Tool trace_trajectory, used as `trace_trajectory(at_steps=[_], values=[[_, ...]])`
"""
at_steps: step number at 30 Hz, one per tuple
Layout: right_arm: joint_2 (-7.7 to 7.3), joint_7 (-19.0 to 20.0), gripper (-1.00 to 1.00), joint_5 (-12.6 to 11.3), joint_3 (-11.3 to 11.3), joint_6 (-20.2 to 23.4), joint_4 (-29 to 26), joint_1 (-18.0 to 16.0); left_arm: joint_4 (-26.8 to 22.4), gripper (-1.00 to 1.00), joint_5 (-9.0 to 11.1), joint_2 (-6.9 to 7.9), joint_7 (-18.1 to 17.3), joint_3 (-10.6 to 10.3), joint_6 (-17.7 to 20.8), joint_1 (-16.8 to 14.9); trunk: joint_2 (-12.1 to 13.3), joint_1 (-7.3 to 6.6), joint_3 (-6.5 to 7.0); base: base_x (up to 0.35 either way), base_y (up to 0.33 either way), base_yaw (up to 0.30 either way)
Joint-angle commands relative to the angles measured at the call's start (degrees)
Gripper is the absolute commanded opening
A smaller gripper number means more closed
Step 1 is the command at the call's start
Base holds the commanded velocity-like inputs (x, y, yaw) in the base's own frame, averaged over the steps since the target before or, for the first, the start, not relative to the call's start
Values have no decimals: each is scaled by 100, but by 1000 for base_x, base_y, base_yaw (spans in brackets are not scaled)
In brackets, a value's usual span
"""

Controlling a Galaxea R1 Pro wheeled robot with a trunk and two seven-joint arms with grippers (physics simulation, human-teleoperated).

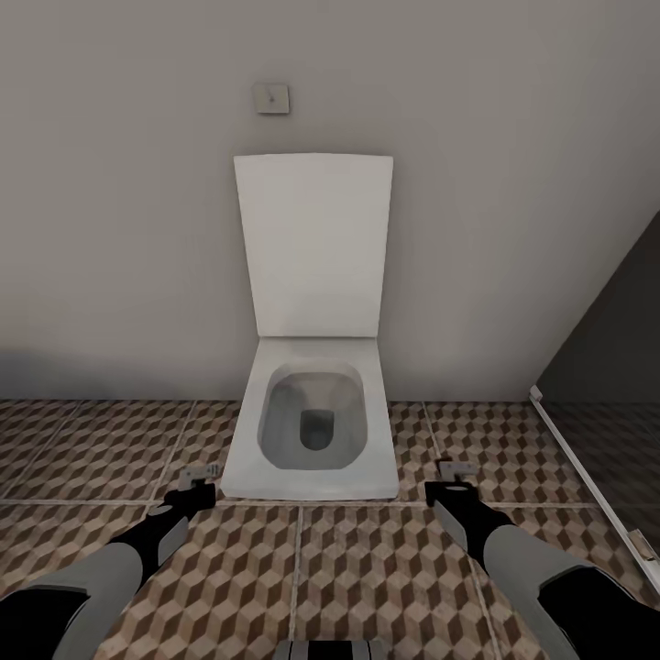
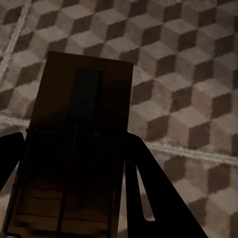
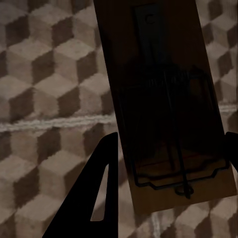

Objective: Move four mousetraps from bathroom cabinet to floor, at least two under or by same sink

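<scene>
Between the dark fingers of the left tool point(image 2: 74, 198) sits one mousetrap point(image 2: 82, 134), a brown flat board with a wire frame, clamped at its near end and projecting forward over the bathroom floor point(image 2: 188, 74). Right tool point(image 3: 168, 198) likewise holds a second mousetrap point(image 3: 163, 99), spring wire and bar visible, above the cube-pattern tiles. From the head view, left tool point(image 1: 199, 478) and right tool point(image 1: 456, 475) each carry a small pale piece, both extended forward. Between and just ahead of them stands a white toilet point(image 1: 313, 431), lid raised against a grey wall point(image 1: 110, 229).
</scene>
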Motion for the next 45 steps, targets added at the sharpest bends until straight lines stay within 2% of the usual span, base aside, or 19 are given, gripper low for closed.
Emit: trace_trajectory(at_steps=[1, 39, 45], values=[[-8, -25, -100, -46, 53, 6, -17, 0, 1, -100, 46, 4, 4, -49, -27, -3, -2, -1, -4, 0, 0, 0], [-4, -27, -100, -39, 68, -64, -67, 0, -23, -100, 55, -6, 74, -51, -65, -3, -2, -1, -4, 0, 33, 0], [34, -140, -100, -35, 72, -53, -97, 0, -23, -100, 52, -10, 67, -51, -61, -3, -2, -1, -4, 0, 0, 0]])
